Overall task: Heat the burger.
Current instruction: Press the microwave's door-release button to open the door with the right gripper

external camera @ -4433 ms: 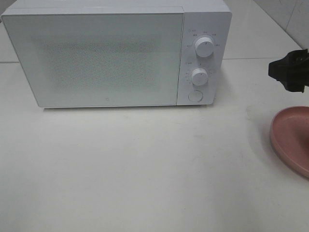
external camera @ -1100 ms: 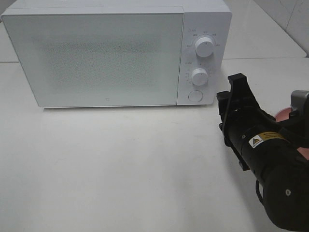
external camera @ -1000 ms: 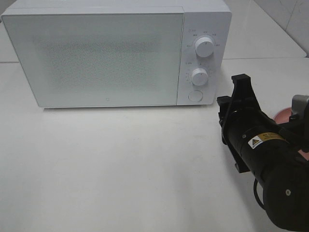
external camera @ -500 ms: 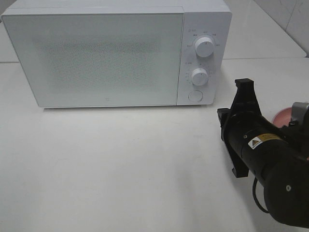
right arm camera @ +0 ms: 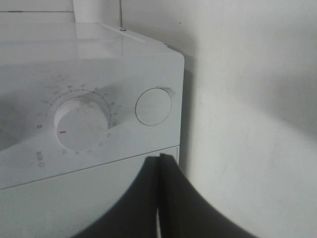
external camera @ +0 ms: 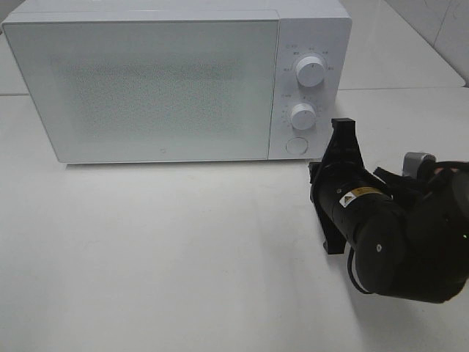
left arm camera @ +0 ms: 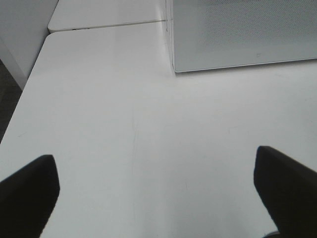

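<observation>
Ahead, microwave door [external camera: 146,88] closed; right gripper [external camera: 341,126] pinched, near round button [external camera: 296,145].

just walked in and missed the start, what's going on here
The right gripper, jaws shut, is pointed at the microwave's control panel, close to the round button at its bottom. Whether it touches the button can't be told. The door is closed. The left gripper hangs open over the table near the microwave's front, holding nothing. No burger is in view.
</observation>
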`<action>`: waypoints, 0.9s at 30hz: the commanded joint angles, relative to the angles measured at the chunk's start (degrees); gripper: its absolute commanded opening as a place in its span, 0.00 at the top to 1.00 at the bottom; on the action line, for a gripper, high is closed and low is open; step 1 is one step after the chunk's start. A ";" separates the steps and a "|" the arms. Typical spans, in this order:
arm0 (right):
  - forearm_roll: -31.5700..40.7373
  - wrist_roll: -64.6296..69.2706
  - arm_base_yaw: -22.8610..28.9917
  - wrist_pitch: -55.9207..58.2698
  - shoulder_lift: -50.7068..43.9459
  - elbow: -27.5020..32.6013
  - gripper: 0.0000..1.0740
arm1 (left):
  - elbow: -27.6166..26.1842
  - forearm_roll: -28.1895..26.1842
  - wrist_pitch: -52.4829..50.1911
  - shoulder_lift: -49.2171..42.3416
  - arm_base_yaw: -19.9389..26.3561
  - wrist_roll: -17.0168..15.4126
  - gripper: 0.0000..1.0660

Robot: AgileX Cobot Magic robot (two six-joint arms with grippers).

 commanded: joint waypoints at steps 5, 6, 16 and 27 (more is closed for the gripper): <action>-3.78 0.57 -3.44 1.78 3.55 -5.56 1.00 | -0.06 -0.17 0.17 -1.15 0.00 -0.40 0.06; -3.78 0.57 -3.44 1.78 3.55 -5.56 1.00 | -0.06 -0.17 0.17 -1.15 0.00 -0.40 0.06; -5.27 2.64 -4.93 2.06 7.91 -10.26 1.00 | -0.06 -0.17 0.17 -1.15 0.00 -0.40 0.06; -7.05 5.10 -7.39 2.41 12.20 -14.84 1.00 | -0.06 -0.17 0.17 -1.15 0.00 -0.40 0.06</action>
